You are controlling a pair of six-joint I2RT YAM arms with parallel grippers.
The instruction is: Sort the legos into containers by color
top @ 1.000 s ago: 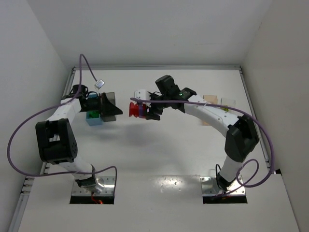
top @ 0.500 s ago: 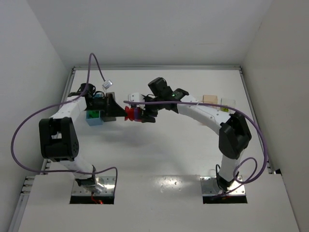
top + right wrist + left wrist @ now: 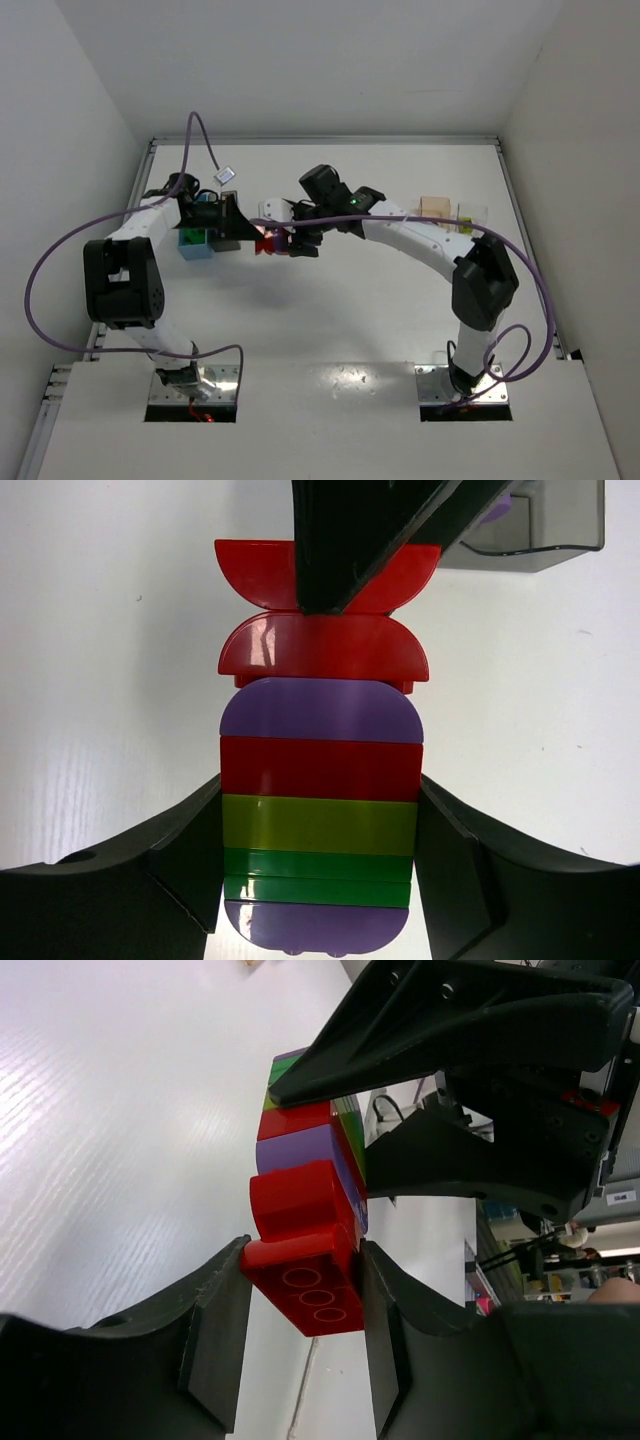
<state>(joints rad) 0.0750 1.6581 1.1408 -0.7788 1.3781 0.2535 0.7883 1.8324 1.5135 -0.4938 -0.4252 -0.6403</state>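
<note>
We saw both arms stretched in over the white counter [image 3: 330, 320], the left end effector [image 3: 250, 236] and the right end effector [image 3: 288, 240] meeting tip to tip with a small red lego cluster [image 3: 268, 243] lodged between them. A light blue container [image 3: 196, 246] sat just beneath the left wrist. A peach container [image 3: 436, 205] and a clear container [image 3: 473, 212] stood side by side beyond the right arm.

A robotics lab test cell: a bare white table [image 3: 330, 330] boxed in by plain white walls [image 3: 300, 70], a left arm [image 3: 120, 285] and a right arm [image 3: 485, 285] bolted to metal plates [image 3: 225, 382] at the bottom of the frame, purple cables [image 3: 28, 285] looping loose at both sides.
</note>
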